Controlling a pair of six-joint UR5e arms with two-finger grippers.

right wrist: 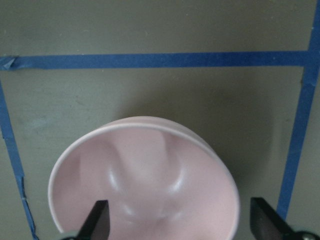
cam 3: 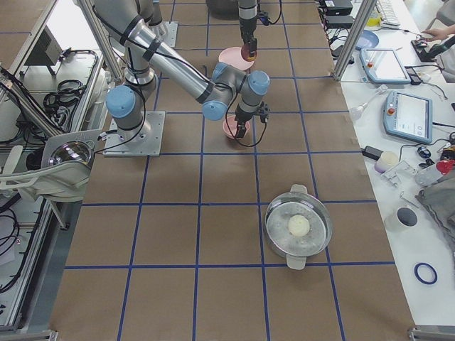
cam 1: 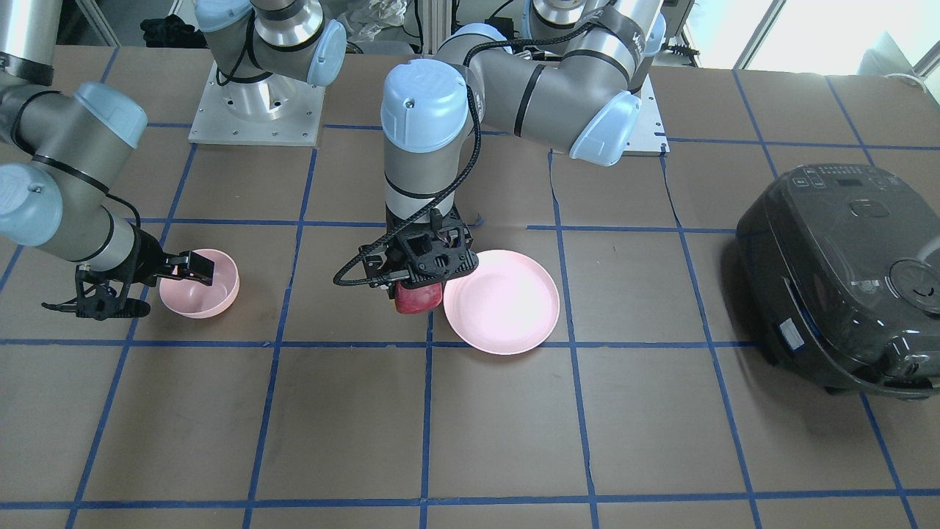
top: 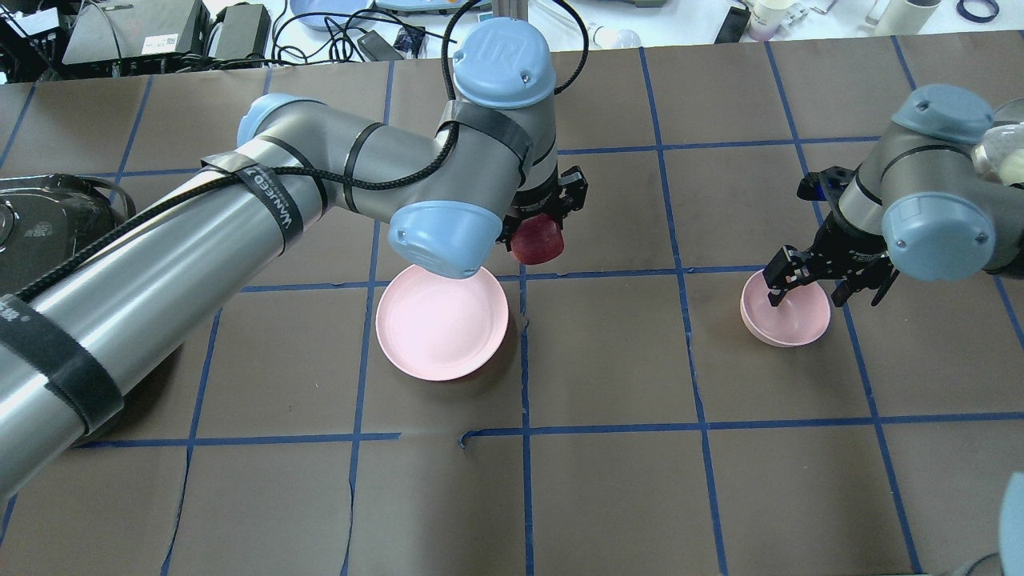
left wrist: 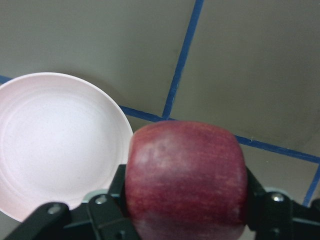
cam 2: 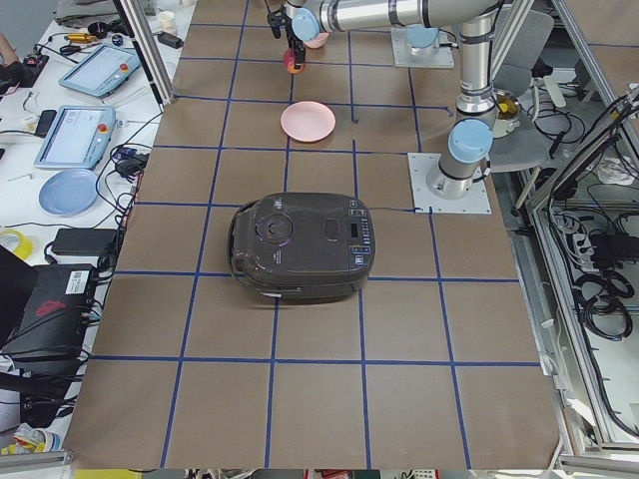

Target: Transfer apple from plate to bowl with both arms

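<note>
My left gripper (cam 1: 420,292) is shut on the dark red apple (cam 1: 418,301) and holds it above the table, just beside the rim of the wide pink plate (cam 1: 507,305). In the left wrist view the apple (left wrist: 185,175) fills the space between the fingers, with the bare plate (left wrist: 55,145) at the left. The overhead view shows the apple (top: 538,242) beyond the plate (top: 440,324). My right gripper (top: 804,290) is open and hovers over the small pink bowl (top: 788,322). In the right wrist view the bowl (right wrist: 145,185) lies empty between the spread fingers.
A dark rice cooker (cam 1: 844,279) stands on the left arm's side of the table. A steel pot (cam 3: 298,226) with a white knob on its clear lid sits near the table's right end. Blue tape lines grid the brown table top. The arm bases (cam 1: 257,110) stand at the back.
</note>
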